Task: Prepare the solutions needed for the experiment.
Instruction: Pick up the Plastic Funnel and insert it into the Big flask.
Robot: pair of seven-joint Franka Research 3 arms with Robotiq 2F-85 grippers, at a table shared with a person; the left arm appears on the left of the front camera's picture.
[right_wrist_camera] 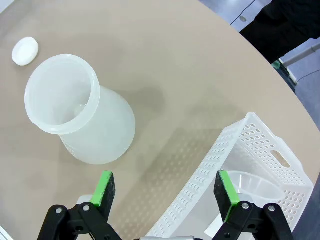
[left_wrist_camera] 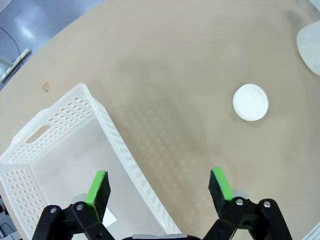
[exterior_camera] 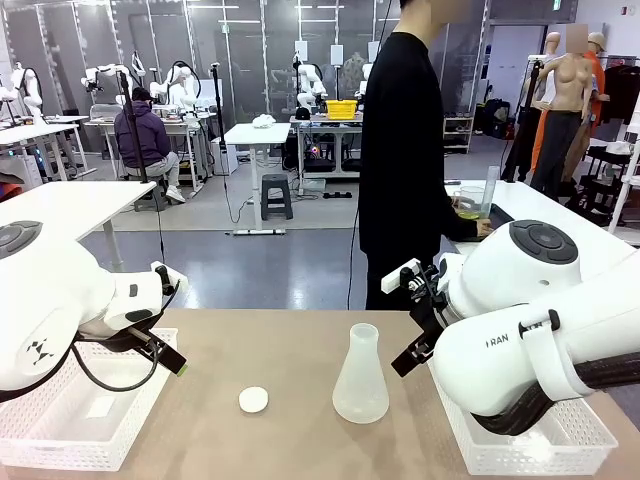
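Observation:
A frosted conical flask (exterior_camera: 360,380) stands upright in the middle of the table, and its inside (right_wrist_camera: 80,120) looks empty. A small white round cap (exterior_camera: 253,400) lies to its left (left_wrist_camera: 250,102). The solutions, a little pale yellow-green liquid in a clear beaker (exterior_camera: 467,210), are at the person's hand on the farther table at the right. My left gripper (left_wrist_camera: 160,187) hangs open over the left basket's rim with nothing in it. My right gripper (right_wrist_camera: 165,192) is open and empty too, between the flask and the right basket.
White perforated baskets sit at the near left (exterior_camera: 60,440) and near right (exterior_camera: 500,450). The right one holds a clear funnel-like piece (right_wrist_camera: 255,187). A person in black (exterior_camera: 400,160) stands beyond the table, turned toward the farther table, where a tall clear cylinder (exterior_camera: 489,195) stands.

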